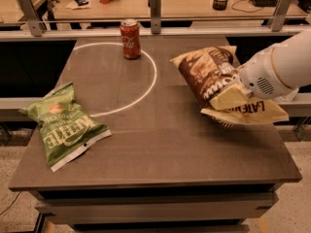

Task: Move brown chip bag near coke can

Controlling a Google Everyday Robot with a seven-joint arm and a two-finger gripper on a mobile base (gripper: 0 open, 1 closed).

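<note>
The gripper (232, 92), well right of the coke can (130, 38) and nearer the camera, pinches the tilted brown chip bag (206, 76). The carry appears in hand; next the bag must travel toward the can and settle just beside it.

Dark brown table (160, 149) with a white circle (148, 89) stands on speckled floor (297, 208), wooden counter (189, 4) behind.

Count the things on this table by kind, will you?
Chip bags: 2, a crinkly dark-brown bag at the robot's tool on the right, and a flat green bag.
Soda cans: 1, a small red metal can.
Total: 3.
</note>
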